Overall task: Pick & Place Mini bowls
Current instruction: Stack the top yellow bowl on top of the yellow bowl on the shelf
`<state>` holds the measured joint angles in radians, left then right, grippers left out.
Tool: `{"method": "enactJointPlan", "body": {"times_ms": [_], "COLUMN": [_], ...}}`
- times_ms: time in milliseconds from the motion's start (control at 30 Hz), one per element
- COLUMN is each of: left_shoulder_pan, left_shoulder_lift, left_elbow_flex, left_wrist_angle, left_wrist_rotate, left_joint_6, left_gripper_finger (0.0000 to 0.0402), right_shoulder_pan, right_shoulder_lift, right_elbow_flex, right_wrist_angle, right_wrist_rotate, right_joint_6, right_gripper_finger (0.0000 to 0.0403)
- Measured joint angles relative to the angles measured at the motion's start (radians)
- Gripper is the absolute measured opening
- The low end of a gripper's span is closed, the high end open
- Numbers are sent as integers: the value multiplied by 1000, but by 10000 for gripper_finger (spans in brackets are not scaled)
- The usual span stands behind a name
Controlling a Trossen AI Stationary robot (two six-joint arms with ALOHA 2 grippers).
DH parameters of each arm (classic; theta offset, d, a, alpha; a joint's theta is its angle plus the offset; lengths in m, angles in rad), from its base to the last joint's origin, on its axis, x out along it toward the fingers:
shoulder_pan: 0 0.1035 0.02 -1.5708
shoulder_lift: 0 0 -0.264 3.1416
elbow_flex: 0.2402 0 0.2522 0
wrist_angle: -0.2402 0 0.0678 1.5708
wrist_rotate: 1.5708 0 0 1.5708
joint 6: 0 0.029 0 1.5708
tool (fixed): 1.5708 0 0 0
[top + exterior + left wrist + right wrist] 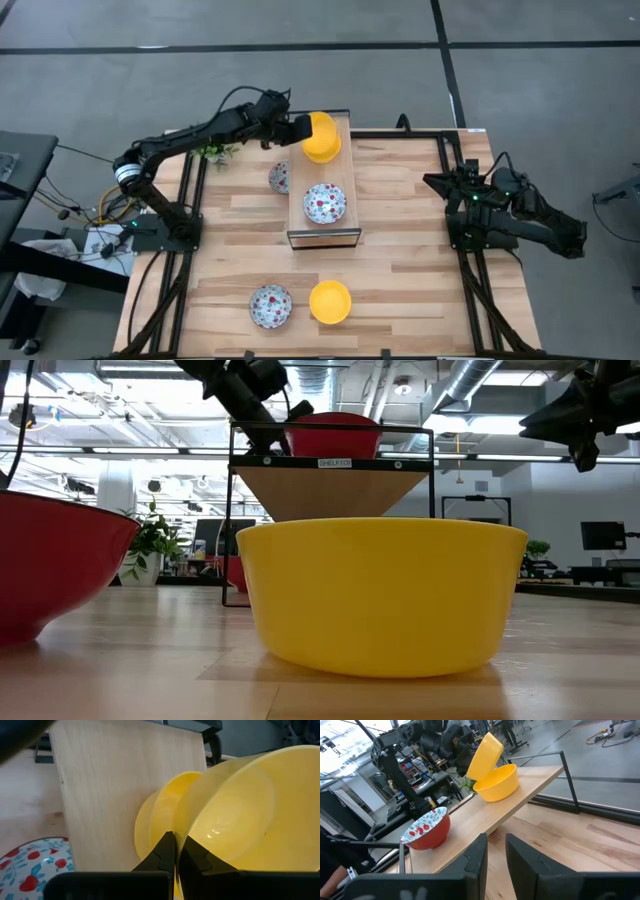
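Note:
A wooden shelf [322, 228] stands mid-table. On its far end a yellow bowl [496, 782] sits upright. My left gripper [300, 130] is shut on a second yellow bowl [485, 752], tilted steeply over the first. A floral bowl [325, 203] sits on the shelf's near half, and it also shows in the right wrist view [426, 830]. Another floral bowl [279, 177] rests on the table by the shelf's left side. A floral bowl [271, 306] and a yellow bowl [330, 301] rest near the front edge. My right gripper [496, 855] is open and empty at the table's right. My left gripper pinches the tilted yellow bowl's rim [186, 837], one finger inside the bowl and one outside. The fingers come at a slant from the table's left side. The bowl stands on edge, its opening toward the left, its lower rim [476, 776] at the other yellow bowl's rim.
A small green plant [215, 152] stands at the table's far left, under my left arm. The shelf has black metal legs [232, 520]. Bare wood lies between the shelf and the right arm's base [470, 225].

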<state>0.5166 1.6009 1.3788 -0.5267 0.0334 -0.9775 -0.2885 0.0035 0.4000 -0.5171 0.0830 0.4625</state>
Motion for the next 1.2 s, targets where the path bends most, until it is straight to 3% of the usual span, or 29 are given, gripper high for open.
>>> {"method": "enactJointPlan", "body": {"times_ms": [1200], "left_shoulder_pan": [-14], "left_shoulder_lift": [0], "left_elbow_flex": [0], "left_wrist_angle": [-23], "left_wrist_rotate": [-4], "left_joint_6": [-1], "left_gripper_finger": [4], "right_shoulder_pan": [0], "right_shoulder_lift": [0], "right_elbow_flex": [0], "right_wrist_angle": [0], "right_wrist_rotate": [0], "right_joint_6": [0], "right_gripper_finger": [58]}}
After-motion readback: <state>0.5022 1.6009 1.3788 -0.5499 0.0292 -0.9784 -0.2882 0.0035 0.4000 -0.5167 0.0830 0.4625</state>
